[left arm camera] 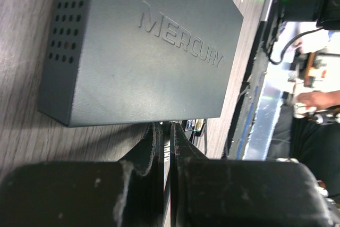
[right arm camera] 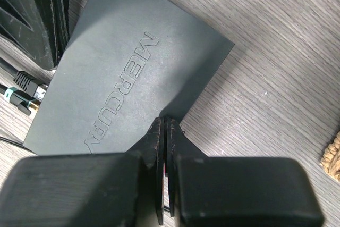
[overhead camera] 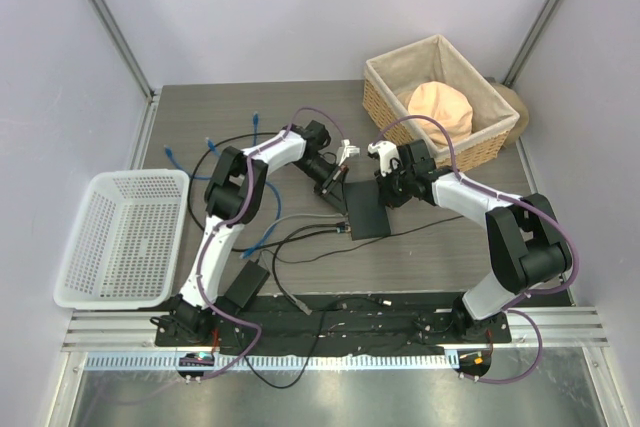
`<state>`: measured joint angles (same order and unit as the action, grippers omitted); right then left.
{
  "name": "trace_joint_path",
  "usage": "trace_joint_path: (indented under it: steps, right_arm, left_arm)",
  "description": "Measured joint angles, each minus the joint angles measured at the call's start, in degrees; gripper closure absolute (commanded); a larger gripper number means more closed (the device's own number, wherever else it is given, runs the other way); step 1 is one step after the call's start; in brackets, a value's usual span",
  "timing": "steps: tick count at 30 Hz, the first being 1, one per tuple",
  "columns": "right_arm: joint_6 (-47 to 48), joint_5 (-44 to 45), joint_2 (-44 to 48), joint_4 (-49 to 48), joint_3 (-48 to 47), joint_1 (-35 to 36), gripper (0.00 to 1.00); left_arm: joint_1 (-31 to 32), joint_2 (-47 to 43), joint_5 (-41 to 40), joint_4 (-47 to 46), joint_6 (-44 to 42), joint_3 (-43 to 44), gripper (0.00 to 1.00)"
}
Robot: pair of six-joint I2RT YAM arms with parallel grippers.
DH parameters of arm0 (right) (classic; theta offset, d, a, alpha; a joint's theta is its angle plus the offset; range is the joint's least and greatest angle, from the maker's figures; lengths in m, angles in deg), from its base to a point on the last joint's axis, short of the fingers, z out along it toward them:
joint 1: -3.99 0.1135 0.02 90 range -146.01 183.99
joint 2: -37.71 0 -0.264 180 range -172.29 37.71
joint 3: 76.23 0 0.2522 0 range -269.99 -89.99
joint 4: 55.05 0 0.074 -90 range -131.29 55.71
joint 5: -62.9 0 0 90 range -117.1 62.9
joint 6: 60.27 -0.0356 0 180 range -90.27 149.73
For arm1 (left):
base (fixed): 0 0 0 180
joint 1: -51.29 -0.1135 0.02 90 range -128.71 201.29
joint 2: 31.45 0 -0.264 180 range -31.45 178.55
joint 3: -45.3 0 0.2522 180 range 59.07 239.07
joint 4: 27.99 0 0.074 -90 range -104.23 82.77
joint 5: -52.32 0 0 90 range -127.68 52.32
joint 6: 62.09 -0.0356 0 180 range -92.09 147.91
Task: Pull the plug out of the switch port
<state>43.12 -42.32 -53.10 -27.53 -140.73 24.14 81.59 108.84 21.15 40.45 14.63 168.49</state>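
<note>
The switch (overhead camera: 368, 211) lies flat on the table (overhead camera: 450, 247), near its middle, with the lid stamped MERCURY facing up; my two end effectors meet it from either side. My left end effector (left arm camera: 165, 137) sits right at one edge of the switch, its fingers drawn together with only a hairline gap between them; whether anything is pinched in that gap I cannot tell. My right end effector (right arm camera: 165, 131) is at another edge, also narrowed to a sliver. In the right wrist view a black plug (right arm camera: 29, 82) meets the side of the switch; a green-banded cable (right arm camera: 13, 97) lies just beside it, near my left fingers. A wicker basket (overhead camera: 385, 107) stands beyond my right arm, holding a peach-coloured lump (overhead camera: 440, 110); a white plastic basket (overhead camera: 140, 175) sits at the table's left side.
</note>
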Motion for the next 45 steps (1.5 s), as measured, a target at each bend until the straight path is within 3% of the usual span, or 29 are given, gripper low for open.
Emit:
trace_joint_path:
  steps: [8,19,24,30,34,37,40,45]
  right_arm:
    - [0.44,0.79,-0.35,-0.87,-0.04,0.66,0.99]
    - [0.46,1.2,-1.6,-1.36,-1.18,0.92,0.99]
    - [0.44,1.2,-2.23,-1.36,-1.92,0.92,0.99]
    - [0.44,1.2,-2.45,-1.51,-2.1,0.92,0.99]
    - [0.44,1.22,-2.45,-1.51,-2.1,0.92,0.99]
    - [0.44,1.2,-2.45,-1.53,-2.1,0.92,0.99]
    - [0.44,1.22,-2.51,-1.53,-2.16,0.92,0.99]
    - [0.44,1.22,-3.02,-1.53,-2.75,0.92,0.99]
  left_arm:
    - [-1.68,1.73,4.44,1.03,0.79,-0.63,1.0]
    - [-4.83,2.58,2.25,12.85,-5.27,-0.33,1.0]
    - [-5.95,2.86,-4.37,14.84,-6.88,8.09,1.0]
    - [-12.09,2.1,-8.9,14.84,-6.67,26.93,1.0]
    - [-17.57,-3.54,-18.03,11.13,-6.69,28.02,1.0]
    - [-19.74,-8.96,-28.02,5.16,-6.99,23.89,1.0]
    - [-19.39,-13.68,-39.58,-0.96,-8.31,19.91,1.0]
    - [-17.84,-13.94,-54.05,-9.14,-11.21,19.87,1.0]
